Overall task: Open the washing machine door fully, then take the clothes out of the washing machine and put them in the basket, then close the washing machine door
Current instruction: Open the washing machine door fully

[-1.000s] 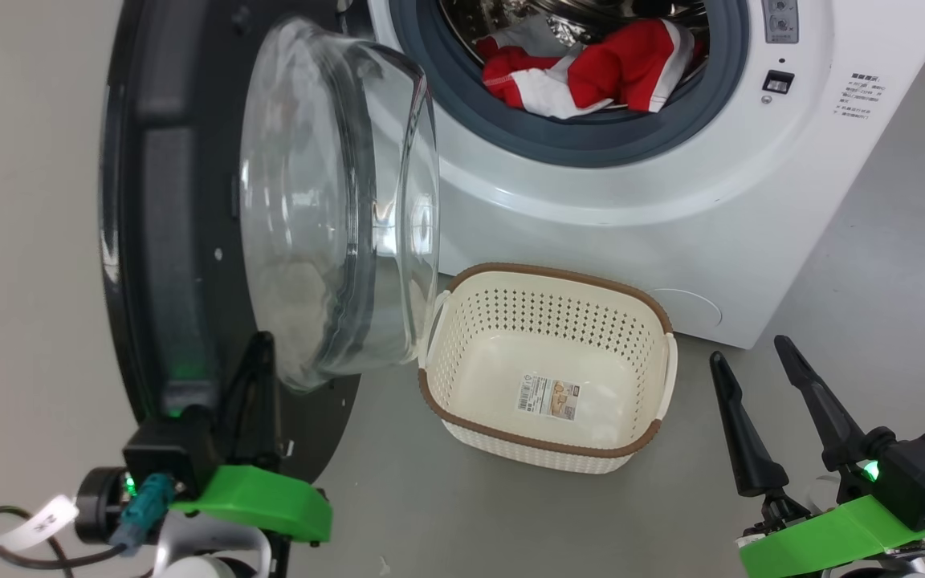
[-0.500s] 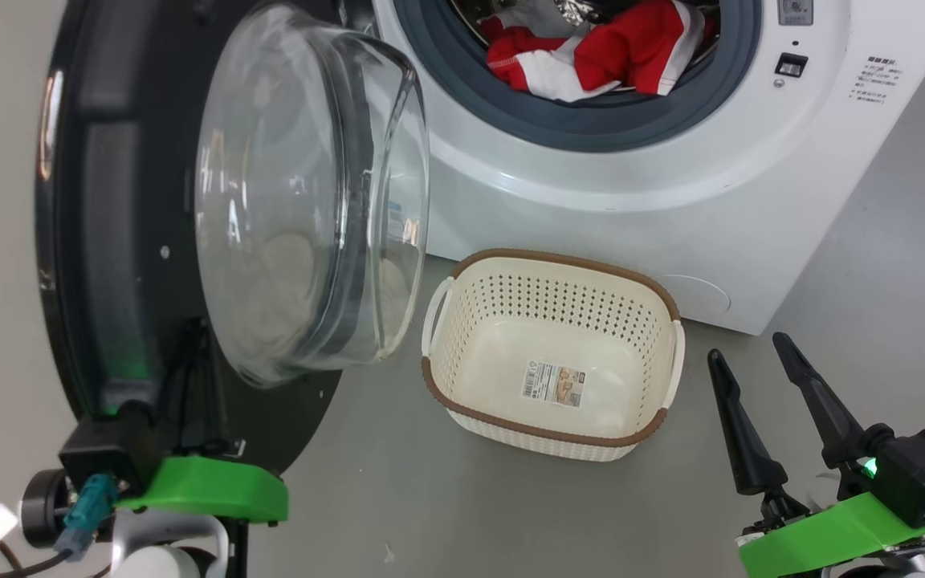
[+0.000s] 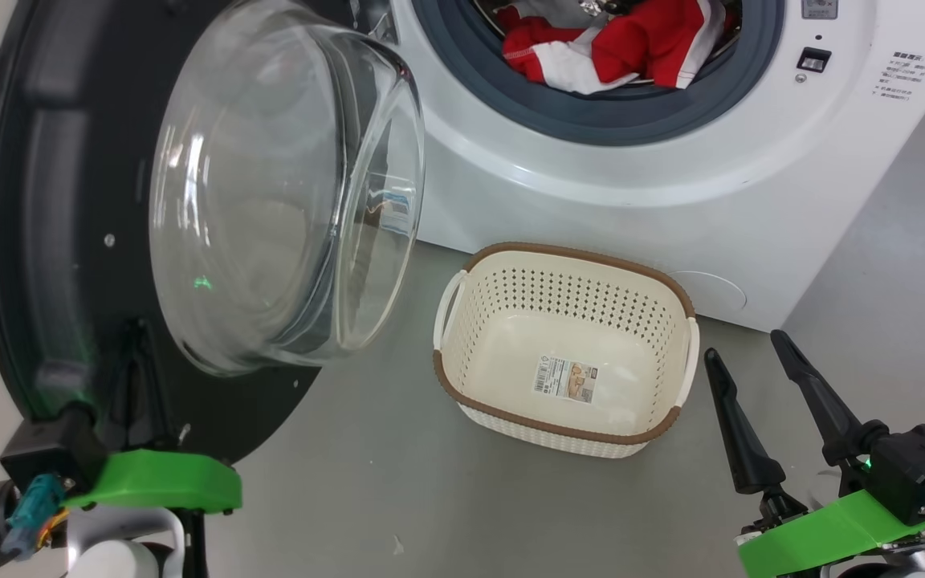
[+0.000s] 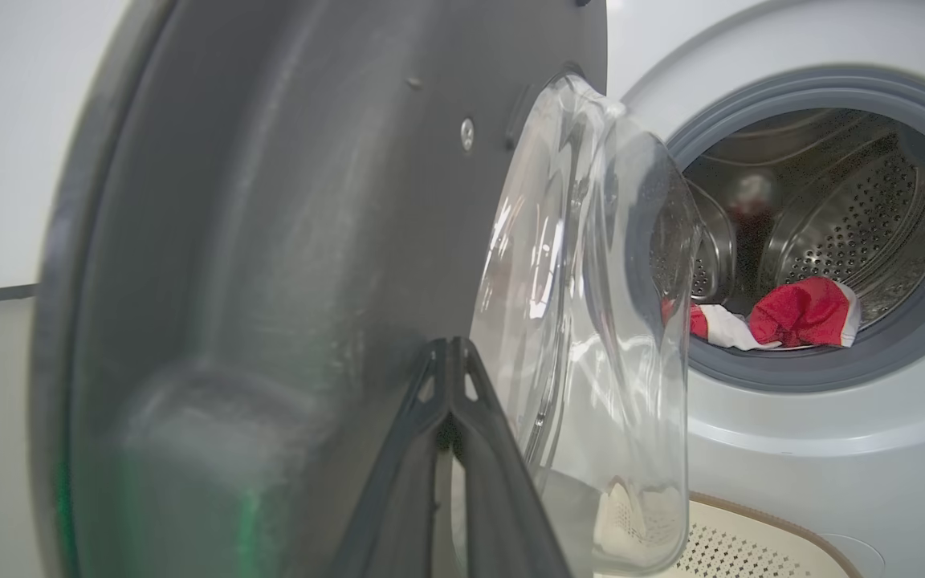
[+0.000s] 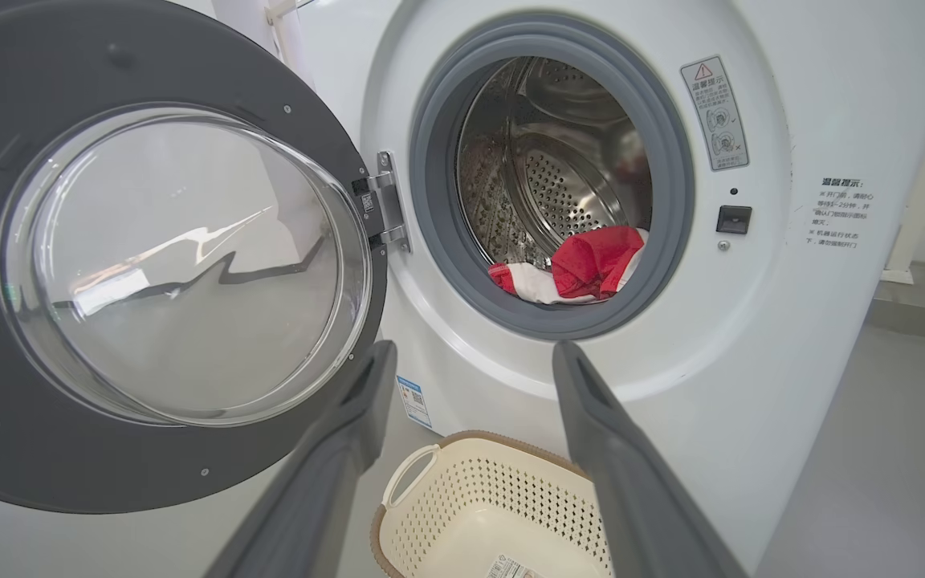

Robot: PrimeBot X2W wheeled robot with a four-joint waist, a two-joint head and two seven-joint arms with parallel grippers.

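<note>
Now the large round washing machine door (image 3: 45, 209), with its wide glossy black rim and bulging clear glass bowl, stands swung out to the left of the big white front-loading washing machine (image 3: 671, 185). The inner side of the door faces the head camera. The left gripper (image 4: 450, 353) has its two dark fingers pressed together with nothing between them. Its tips are right at the lower part of the door's black inner face, below the glass bowl.

The soft red clothes with white panels (image 3: 615, 48) lie in the mouth of the steel perforated drum (image 5: 559, 177), resting just inside the grey rubber ring (image 3: 591, 132). The small cream-white perforated plastic basket with a brown woven-look rim (image 3: 567, 250) sits on the grey floor (image 3: 398, 474) just in front of the machine, beside the open door. A label sticker shows on its bottom.

The right gripper (image 3: 743, 345) hangs to the right of the basket, near it but apart, with fingers spread wide and holding nothing.
</note>
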